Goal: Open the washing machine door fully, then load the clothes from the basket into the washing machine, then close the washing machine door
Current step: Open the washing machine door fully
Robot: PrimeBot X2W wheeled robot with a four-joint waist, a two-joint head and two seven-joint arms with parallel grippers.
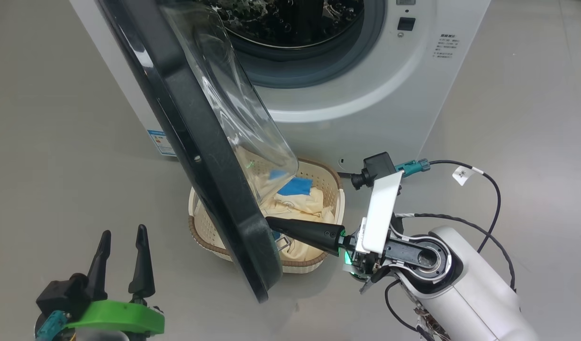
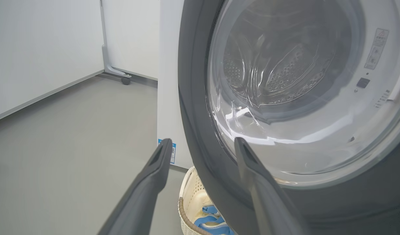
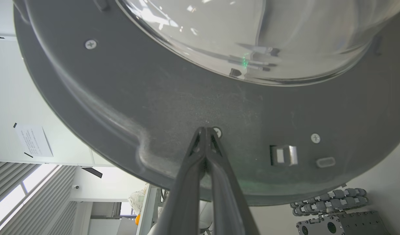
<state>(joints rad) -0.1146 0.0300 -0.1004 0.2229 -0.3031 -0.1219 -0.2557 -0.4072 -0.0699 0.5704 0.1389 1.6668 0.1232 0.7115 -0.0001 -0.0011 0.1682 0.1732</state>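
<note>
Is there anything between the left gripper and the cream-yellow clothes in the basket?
Yes. The partly open round washing machine door with black rim stands between the left gripper and the cream-yellow, blue-trimmed clothes, covering the left part of the cream perforated plastic basket in the head view.

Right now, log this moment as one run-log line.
washing machine door: partly open | right gripper: shut, tips at its inner face | left gripper: open, empty | clothes: in basket
</note>
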